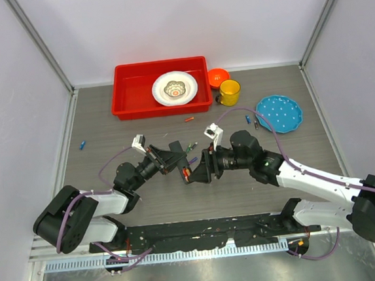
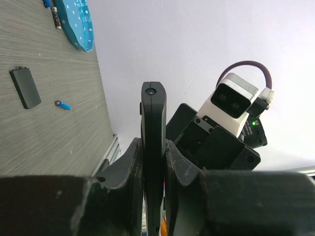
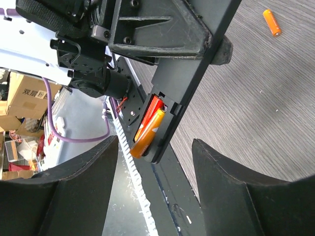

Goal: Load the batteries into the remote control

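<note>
**Remote** [image 3: 197, 64]: slim black plastic bar, matte and hard-edged. Held off the counter [image 1: 99, 181], clamped across its thin sides by the left jaws. Seen edge-on in the left wrist view, slot end hanging clear toward the right jaws.

**Slot:** recessed, open, no cover on. Holds a red battery [image 3: 151, 112] and an orange battery [image 3: 147, 133] side by side, both small smooth cylinders in glossy wrappers. Orange one seems to stand a little proud of the recess, perhaps not fully seated; hard to tell.

**Right jaws:** apart, empty, facing the slot at close range.

**Cover** [image 2: 25, 87]: small flat black rectangle, thin, lying on the counter well apart from the remote.

**Loose batteries:** blue [image 2: 62, 104] near the cover, orange [image 3: 271, 22] lying alone on bare counter. Round, so apt to roll on the smooth grey wood-grain laminate.

**Risks, as judged:**
- Proud battery likely to spring or slide out, given an uncovered slot and a tilted bar.
- Off-centre press from the right jaws apt to pivot the bar, given the narrow grip on slick plastic.
- Hard press apt to scuff a wrapper or bend a contact.
- Polarity unreadable here, so a reversed cell not ruled out.
- Flat cover awkward to lift off the counter, with little edge to catch.
</note>
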Robot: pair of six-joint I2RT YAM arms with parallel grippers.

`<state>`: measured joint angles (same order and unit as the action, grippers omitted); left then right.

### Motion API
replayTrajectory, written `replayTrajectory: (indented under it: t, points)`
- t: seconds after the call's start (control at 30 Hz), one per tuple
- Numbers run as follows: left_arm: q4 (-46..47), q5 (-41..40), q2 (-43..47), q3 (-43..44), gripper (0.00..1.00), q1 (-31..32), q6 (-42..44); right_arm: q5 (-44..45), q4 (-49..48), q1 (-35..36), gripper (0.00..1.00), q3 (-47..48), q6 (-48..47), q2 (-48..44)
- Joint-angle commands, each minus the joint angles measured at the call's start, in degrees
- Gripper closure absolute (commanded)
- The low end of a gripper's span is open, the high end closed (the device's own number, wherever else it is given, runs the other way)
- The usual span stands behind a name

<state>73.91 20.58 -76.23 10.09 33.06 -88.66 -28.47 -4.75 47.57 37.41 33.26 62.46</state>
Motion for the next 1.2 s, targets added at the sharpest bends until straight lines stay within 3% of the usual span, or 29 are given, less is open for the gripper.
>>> replayTrajectory:
  t: [0.0, 0.27, 1.17]
  points:
    - [14.7, -0.5, 1.3, 0.6, 1.0, 0.3, -0.2, -2.3, -1.6, 0.3, 0.34, 0.2, -1.8, -1.5]
    - [14.6, -0.5, 1.7, 0.7, 1.0, 0.4, -0.4, -1.7, 3.1, 0.2, 0.37, 1.6, -5.6, -0.8]
    - [14.7, -0.1, 2.9, 0.4, 1.0, 1.6, 0.2, -1.9, -1.2, -0.8, 0.45, 1.7, 0.0, 2.4]
